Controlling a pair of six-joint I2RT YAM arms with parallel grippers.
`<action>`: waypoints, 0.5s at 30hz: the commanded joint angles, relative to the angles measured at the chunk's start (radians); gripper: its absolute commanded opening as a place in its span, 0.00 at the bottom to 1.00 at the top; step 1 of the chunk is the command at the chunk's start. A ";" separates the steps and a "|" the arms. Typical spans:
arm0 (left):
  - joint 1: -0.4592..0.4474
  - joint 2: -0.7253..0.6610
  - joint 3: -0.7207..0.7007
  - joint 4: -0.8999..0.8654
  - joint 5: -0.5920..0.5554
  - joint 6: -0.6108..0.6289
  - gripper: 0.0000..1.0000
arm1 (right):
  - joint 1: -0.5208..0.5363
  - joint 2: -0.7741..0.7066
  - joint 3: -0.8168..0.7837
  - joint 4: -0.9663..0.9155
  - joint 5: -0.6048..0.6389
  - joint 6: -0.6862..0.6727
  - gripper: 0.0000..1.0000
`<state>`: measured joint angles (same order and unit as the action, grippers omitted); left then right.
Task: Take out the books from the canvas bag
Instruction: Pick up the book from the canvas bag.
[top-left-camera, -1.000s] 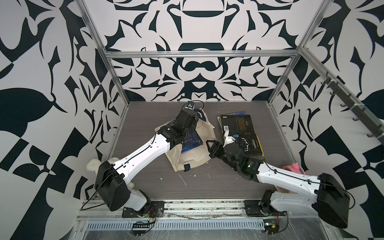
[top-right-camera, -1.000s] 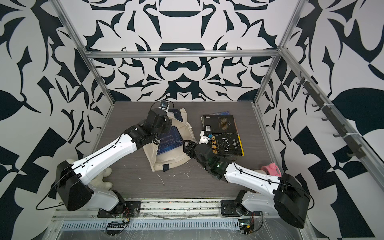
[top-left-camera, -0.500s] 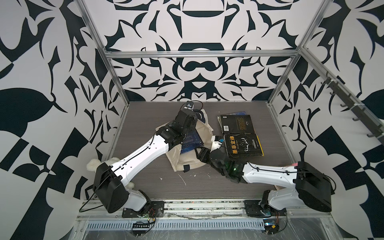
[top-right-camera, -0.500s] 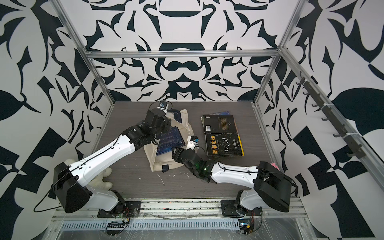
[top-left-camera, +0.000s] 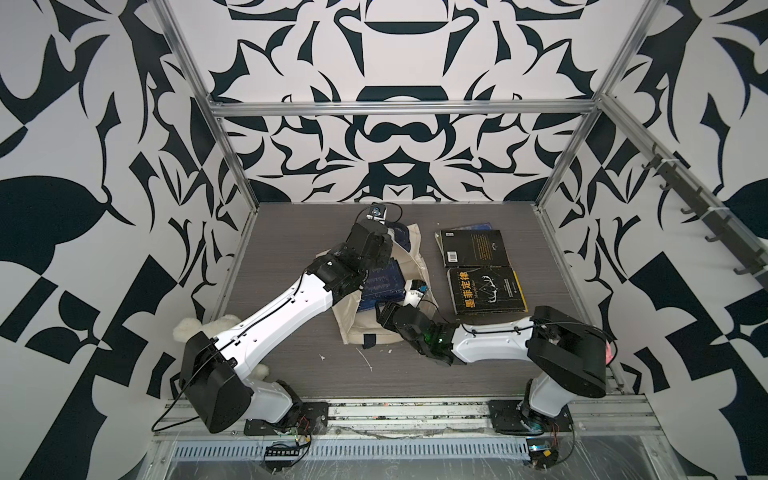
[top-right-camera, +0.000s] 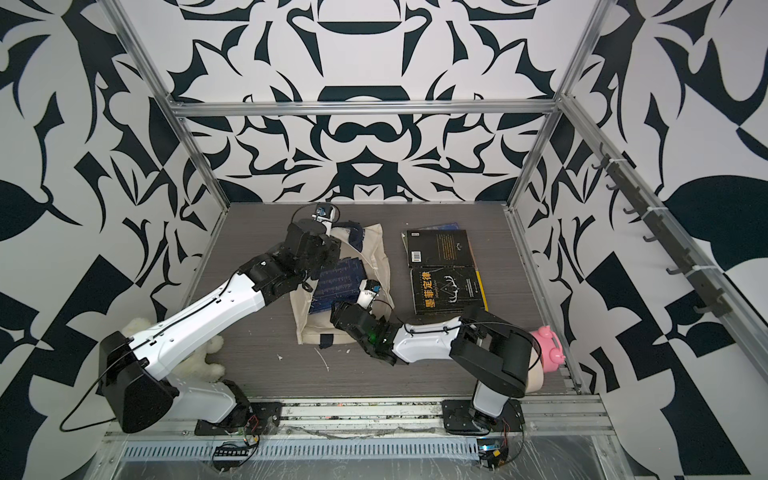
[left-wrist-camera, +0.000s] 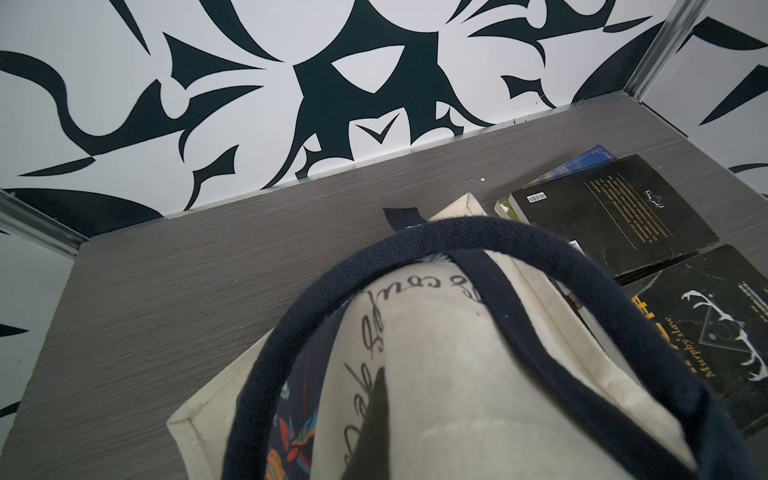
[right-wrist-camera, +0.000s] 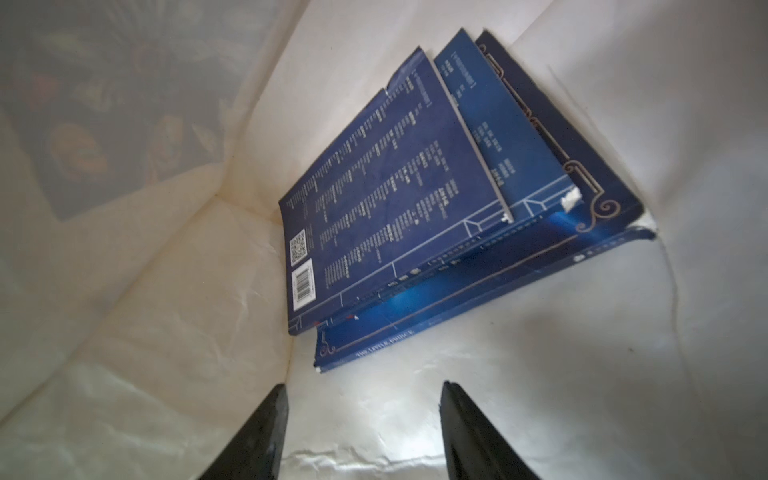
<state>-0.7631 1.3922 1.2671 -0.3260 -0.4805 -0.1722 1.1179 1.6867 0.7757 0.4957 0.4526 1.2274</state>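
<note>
The cream canvas bag (top-left-camera: 361, 328) (top-right-camera: 316, 328) lies mid-table with its mouth lifted. My left gripper (top-left-camera: 384, 249) is shut on the bag's upper cloth (left-wrist-camera: 457, 374), which drapes over it under the navy handle (left-wrist-camera: 415, 245). Only one dark finger (left-wrist-camera: 374, 415) shows. Dark blue books (top-left-camera: 380, 286) (top-right-camera: 338, 284) lie inside. My right gripper (right-wrist-camera: 363, 415) is open inside the bag, a short way from the stacked blue books (right-wrist-camera: 395, 199) and touching none of them. Two black books (top-left-camera: 473, 248) (top-left-camera: 486, 291) lie flat on the table to the bag's right.
A white plush bear (top-left-camera: 199, 326) sits by the left arm's base. A pink toy (top-right-camera: 548, 343) lies at the right edge behind the right arm. Patterned walls and metal posts close in three sides.
My right arm has swung left from beside the black books and pushed its gripper into the bag's mouth, jaws narrowing a little. The left gripper keeps holding the cloth up.
</note>
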 joint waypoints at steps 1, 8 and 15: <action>-0.004 -0.062 -0.007 0.114 0.029 -0.018 0.00 | 0.008 0.032 0.051 0.043 0.096 0.047 0.60; -0.005 -0.088 -0.026 0.138 0.039 -0.015 0.00 | 0.007 0.145 0.123 0.064 0.127 0.080 0.57; -0.011 -0.093 -0.031 0.142 0.055 -0.024 0.00 | 0.001 0.227 0.191 0.043 0.137 0.113 0.56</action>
<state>-0.7662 1.3544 1.2335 -0.2958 -0.4404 -0.1806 1.1210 1.9083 0.9218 0.5220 0.5545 1.3102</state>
